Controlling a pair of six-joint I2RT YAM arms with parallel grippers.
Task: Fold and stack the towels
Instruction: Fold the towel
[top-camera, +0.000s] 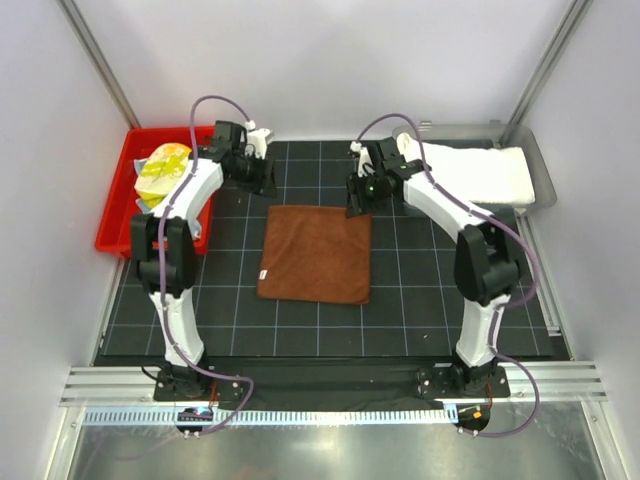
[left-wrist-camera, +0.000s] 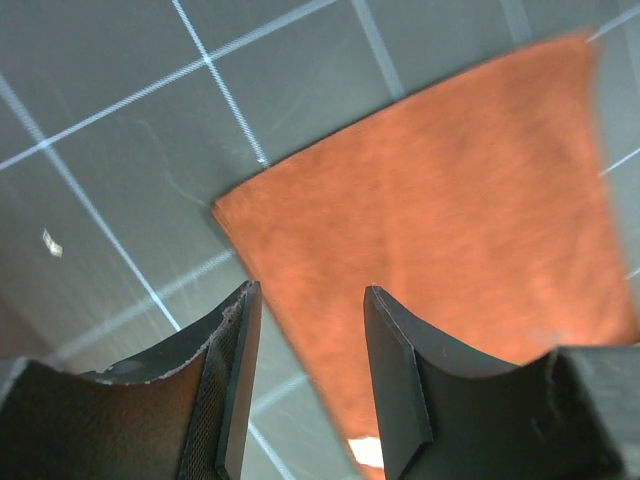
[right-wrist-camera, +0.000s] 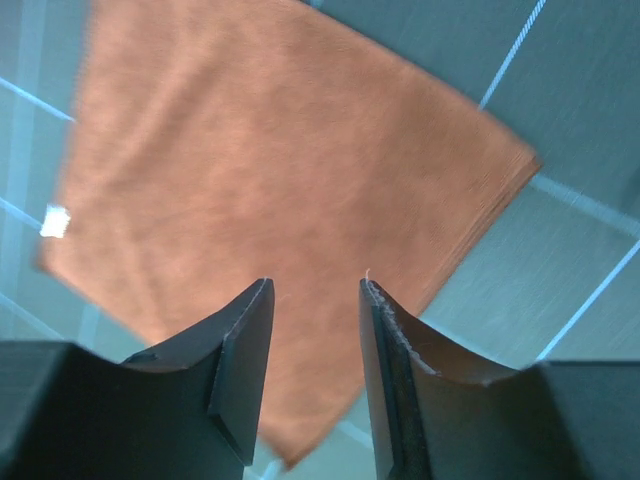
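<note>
So, step: towel lies flat at mat centre, awaiting a fold.
Left gripper: spread, empty.
Right gripper: spread, empty.
Next: you pinch its far corners.

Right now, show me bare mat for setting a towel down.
Bare mat: between the brown towel and left arm, between it and the right arm, and the near strip before the arm bases. Crowded: the far edge, where the left hand and right hand hover.
</note>
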